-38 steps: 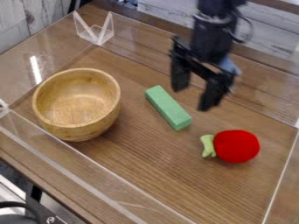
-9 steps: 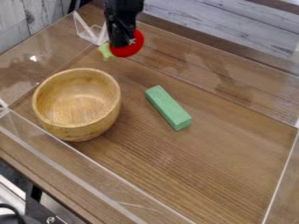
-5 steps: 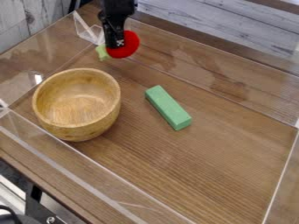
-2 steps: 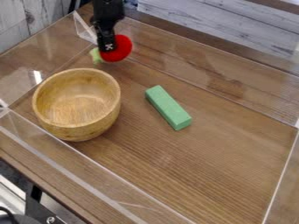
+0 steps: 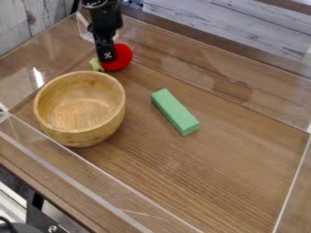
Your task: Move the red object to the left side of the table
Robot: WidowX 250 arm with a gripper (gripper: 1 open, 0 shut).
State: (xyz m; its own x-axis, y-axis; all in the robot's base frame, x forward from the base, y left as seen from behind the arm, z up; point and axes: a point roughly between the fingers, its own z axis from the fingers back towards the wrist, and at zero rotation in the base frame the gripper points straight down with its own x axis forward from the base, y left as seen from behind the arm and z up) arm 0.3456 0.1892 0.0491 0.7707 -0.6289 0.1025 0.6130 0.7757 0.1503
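The red object (image 5: pixel 116 58), a small round toy fruit with a green stub on its left, rests on the brown table (image 5: pixel 231 136) at the far left, just behind the wooden bowl. My dark gripper (image 5: pixel 105 47) hangs straight down over it. The fingers stand slightly apart around the toy's top and hide its upper left part. The gripper looks open, and the toy's weight is on the tabletop.
A wooden bowl (image 5: pixel 79 107) sits at the left front. A green rectangular block (image 5: pixel 174 111) lies near the middle. Low clear acrylic walls (image 5: pixel 158 205) edge the table, and a clear stand (image 5: pixel 87 27) is behind the gripper.
The gripper carried the red toy left and down from above the back edge until it reached the tabletop. The fingers have spread from shut.
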